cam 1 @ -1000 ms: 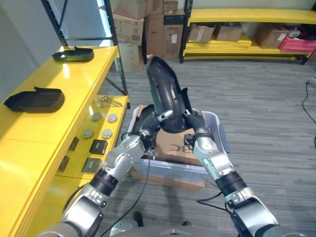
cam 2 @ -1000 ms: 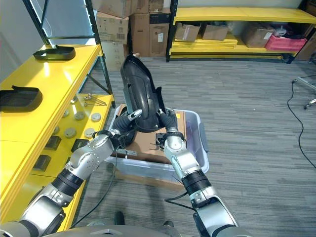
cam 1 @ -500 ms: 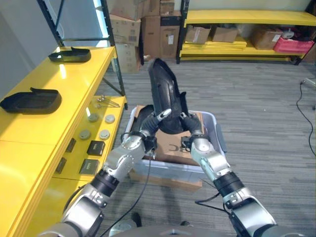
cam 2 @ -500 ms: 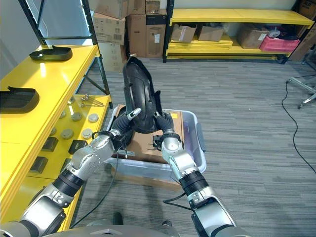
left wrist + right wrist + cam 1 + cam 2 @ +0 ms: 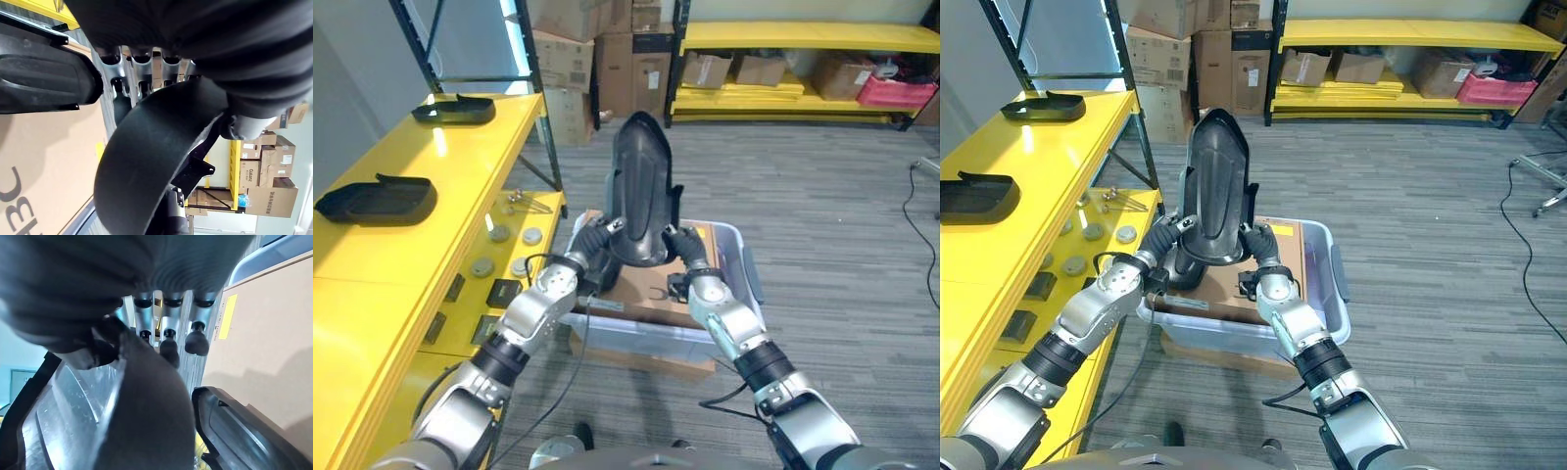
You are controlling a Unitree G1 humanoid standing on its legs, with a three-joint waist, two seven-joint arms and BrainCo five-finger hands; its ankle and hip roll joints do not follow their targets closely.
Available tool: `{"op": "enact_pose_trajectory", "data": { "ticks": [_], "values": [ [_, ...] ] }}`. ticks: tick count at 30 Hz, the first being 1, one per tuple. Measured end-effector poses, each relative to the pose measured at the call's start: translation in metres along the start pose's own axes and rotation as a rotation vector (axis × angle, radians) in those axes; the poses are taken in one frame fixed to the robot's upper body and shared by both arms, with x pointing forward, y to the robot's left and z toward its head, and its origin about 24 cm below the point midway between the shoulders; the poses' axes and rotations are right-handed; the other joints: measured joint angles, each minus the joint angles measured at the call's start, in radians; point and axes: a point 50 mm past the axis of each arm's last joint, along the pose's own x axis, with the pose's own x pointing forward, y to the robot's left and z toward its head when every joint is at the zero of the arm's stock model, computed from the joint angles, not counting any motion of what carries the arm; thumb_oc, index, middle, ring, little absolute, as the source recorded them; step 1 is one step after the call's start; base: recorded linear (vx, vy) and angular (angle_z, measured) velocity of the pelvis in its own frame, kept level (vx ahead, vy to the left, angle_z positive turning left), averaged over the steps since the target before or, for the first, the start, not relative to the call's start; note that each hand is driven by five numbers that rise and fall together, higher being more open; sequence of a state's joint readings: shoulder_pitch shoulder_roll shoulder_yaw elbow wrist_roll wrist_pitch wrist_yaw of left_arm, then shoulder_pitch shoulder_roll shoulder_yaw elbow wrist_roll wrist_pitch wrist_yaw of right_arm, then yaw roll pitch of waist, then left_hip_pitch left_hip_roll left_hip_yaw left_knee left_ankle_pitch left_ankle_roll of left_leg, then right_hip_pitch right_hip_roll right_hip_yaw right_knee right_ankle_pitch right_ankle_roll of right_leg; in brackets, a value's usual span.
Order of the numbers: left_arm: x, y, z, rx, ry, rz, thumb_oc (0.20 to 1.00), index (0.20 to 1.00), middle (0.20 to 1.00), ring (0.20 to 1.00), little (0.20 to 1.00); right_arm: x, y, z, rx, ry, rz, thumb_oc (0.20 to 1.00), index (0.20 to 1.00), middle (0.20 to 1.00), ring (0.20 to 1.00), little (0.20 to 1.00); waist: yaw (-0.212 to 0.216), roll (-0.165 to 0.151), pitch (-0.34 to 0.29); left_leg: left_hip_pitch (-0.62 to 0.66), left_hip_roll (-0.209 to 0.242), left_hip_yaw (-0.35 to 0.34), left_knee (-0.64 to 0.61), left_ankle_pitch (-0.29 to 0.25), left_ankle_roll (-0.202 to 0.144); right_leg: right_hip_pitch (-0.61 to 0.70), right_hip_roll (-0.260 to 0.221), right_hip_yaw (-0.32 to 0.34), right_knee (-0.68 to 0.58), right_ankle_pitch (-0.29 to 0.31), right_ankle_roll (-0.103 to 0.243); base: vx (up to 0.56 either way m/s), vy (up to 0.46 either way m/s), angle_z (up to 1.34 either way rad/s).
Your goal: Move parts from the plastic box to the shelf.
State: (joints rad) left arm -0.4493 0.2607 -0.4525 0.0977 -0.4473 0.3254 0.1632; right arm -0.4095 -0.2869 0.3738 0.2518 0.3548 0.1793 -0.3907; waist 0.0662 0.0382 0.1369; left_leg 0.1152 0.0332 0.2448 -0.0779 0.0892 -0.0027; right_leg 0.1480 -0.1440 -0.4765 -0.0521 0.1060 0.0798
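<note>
A long black moulded part stands nearly upright above the clear plastic box. My left hand grips its lower end from the left, my right hand from the right. In the left wrist view the fingers reach behind the part and the thumb closes on its front. The right wrist view has the fingers curled over the part's edge. More black parts lie on cardboard in the box. The yellow shelf runs along the left.
Two black parts lie on the shelf top. Its lower level holds round discs and small black blocks. Cardboard boxes and a yellow rack stand at the back. Grey carpet lies to the right.
The part has swung from leaning left to nearly upright and turned to show its broad face. My right hand kept its hold, my left hand, open before, has been closing on the part, and both shifted slightly left.
</note>
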Motion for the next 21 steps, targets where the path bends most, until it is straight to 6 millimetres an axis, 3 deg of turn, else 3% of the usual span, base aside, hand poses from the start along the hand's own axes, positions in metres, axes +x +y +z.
{"op": "enact_pose_trajectory", "data": {
  "ticks": [10, 11, 12, 13, 21],
  "values": [
    [-0.0008, 0.0032, -0.0004, 0.049, 0.004, -0.013, 0.2, 0.2, 0.2, 0.2, 0.2, -0.0003, 0.0009, -0.0006, -0.003, 0.003, 0.004, 0.2, 0.2, 0.2, 0.2, 0.2, 0.006, 0.002, 0.001, 0.0, 0.0, 0.0, 0.0, 0.0, -0.001, 0.0, 0.0, 0.0, -0.001, 0.0, 0.0, 0.0, 0.0, 0.0],
    [-0.0008, 0.0029, -0.0006, 0.047, 0.006, -0.013, 0.2, 0.2, 0.2, 0.2, 0.2, -0.0003, 0.0009, -0.0006, -0.003, 0.003, 0.004, 0.42, 0.42, 0.42, 0.42, 0.42, 0.005, 0.002, 0.001, 0.0, 0.0, 0.0, 0.0, 0.0, -0.001, 0.0, 0.0, 0.0, -0.001, 0.0, 0.0, 0.0, 0.0, 0.0],
    [-0.0008, 0.0029, -0.0009, 0.045, 0.009, -0.012, 0.2, 0.2, 0.2, 0.2, 0.2, -0.0002, 0.0008, -0.0006, -0.003, 0.004, 0.003, 0.545, 0.545, 0.545, 0.545, 0.545, 0.005, 0.002, 0.001, 0.0, 0.0, 0.0, 0.0, -0.001, -0.001, 0.0, 0.0, 0.0, -0.001, 0.0, 0.0, 0.0, 0.0, 0.0],
    [-0.0008, 0.0027, -0.0011, 0.043, 0.011, -0.011, 0.2, 0.2, 0.2, 0.2, 0.2, -0.0002, 0.0007, -0.0006, -0.002, 0.004, 0.003, 1.0, 1.0, 1.0, 1.0, 1.0, 0.006, 0.003, 0.001, 0.0, 0.0, 0.0, 0.0, -0.001, -0.001, 0.0, 0.0, 0.0, -0.001, 0.0, 0.0, 0.0, 0.0, 0.0],
    [-0.001, -0.0014, -0.0035, 0.009, 0.024, 0.0, 0.2, 0.2, 0.2, 0.2, 0.2, 0.0004, 0.002, 0.0008, 0.008, 0.009, 0.002, 1.0, 1.0, 1.0, 1.0, 1.0, -0.001, 0.004, 0.001, 0.0, 0.0, 0.0, 0.0, -0.001, -0.001, -0.001, 0.0, 0.0, -0.001, 0.0, 0.0, 0.0, 0.0, 0.0]
  ]
}}
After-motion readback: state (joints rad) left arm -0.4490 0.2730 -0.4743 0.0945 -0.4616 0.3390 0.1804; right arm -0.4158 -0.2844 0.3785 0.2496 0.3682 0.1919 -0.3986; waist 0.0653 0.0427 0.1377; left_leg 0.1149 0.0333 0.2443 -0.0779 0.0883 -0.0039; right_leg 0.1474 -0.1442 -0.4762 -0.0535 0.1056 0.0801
